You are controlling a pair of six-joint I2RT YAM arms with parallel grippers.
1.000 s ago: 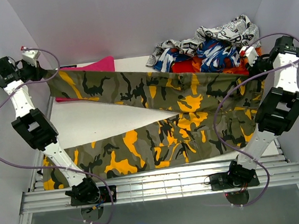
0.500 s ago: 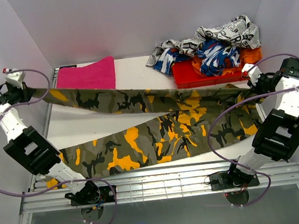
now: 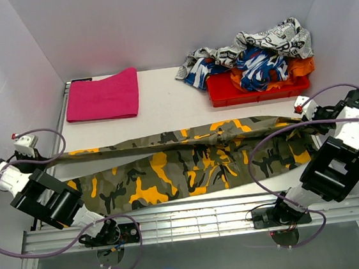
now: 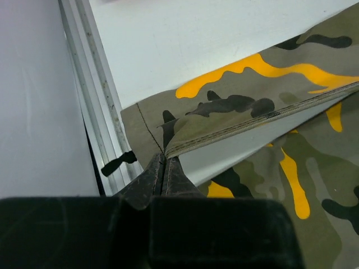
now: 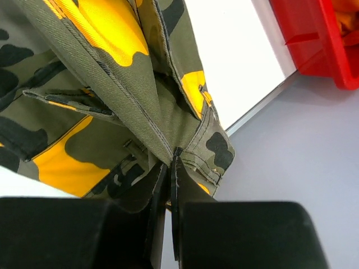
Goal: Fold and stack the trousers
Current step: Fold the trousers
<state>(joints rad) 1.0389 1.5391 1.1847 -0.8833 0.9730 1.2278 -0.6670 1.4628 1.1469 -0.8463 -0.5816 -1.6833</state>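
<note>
Trousers point(image 3: 189, 162) lie across the near half of the table point(image 3: 177, 112), running approx. 9 to 3 o'clock in the top view. One leg is flat on the surface; the other is stretched as a narrow band just above it, along its far edge. L gripper point(image 3: 39, 159) at 9 o'clock and R gripper point(image 3: 308, 110) at 3 o'clock each hold one end of that band.

Why held so, prob.: hem end and waist end are pulled apart so the cloth is taut and straight. That lets the raised leg come down square on the other w/o creases, i.e. the lengthwise fold. Pink folded cloth point(image 3: 103, 96) at 11 o'clock and red bin point(image 3: 258, 91) w/ its heap of garments at 1 o'clock sit well apart from the cloth, so nothing snags.

Views differ:
- Top: shows the whole span and both arms, but the fingers are too small to read.
- L wrist: fingers are clenched on the very corner of the hem, right at the stitch line; folded edge runs off toward 2 o'clock; table edge rail point(image 4: 95, 101) is just beside.
- R wrist: fingers are clamped on bunched layers at the waist end, seams and a belt loop visible; bin corner at 1 o'clock.
</note>
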